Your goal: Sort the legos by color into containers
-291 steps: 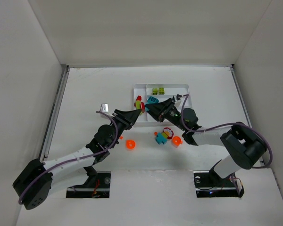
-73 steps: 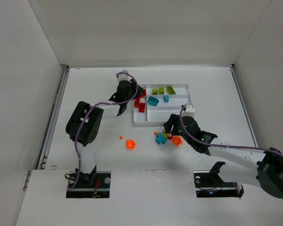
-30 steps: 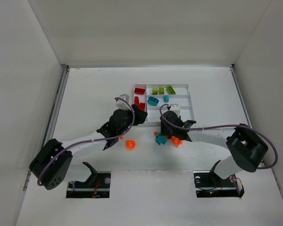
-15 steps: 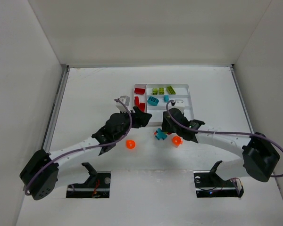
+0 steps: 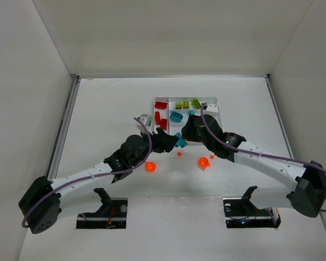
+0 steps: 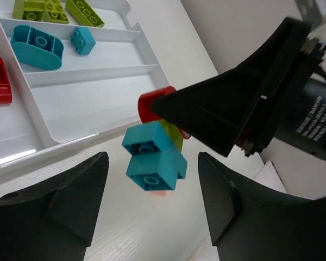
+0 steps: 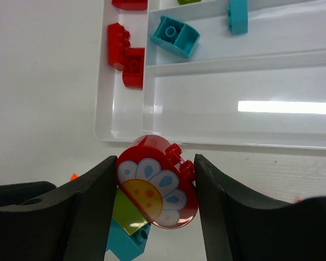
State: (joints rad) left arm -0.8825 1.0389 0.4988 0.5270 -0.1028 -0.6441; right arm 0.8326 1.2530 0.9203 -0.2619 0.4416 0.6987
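Note:
My right gripper point(image 7: 155, 179) is shut on a round red lego with a flower print point(image 7: 157, 190). A yellow-green brick point(image 7: 125, 212) and teal bricks point(image 7: 127, 242) hang stuck beneath it. This stack point(image 5: 180, 142) hovers just in front of the white tray point(image 5: 219, 117). My left gripper point(image 6: 152, 163) is open wide, its fingers point(image 6: 70, 201) on either side of the teal bricks point(image 6: 155, 163) without touching them. The tray holds red legos point(image 5: 160, 115) in the narrow side slot, yellow-green ones point(image 5: 187, 104) in the far slot and teal ones point(image 5: 177, 116) in the slot beside it.
Two rounded orange legos point(image 5: 150, 167) point(image 5: 204, 162) lie on the table in front of the tray, with tiny orange bits point(image 5: 179, 154) between them. The tray's nearest long slot point(image 7: 233, 117) holds nothing. White walls enclose the table.
The right gripper has lifted the stacked legos off the table towards the tray's near edge. The left gripper has opened wider and come in around the stack's teal part.

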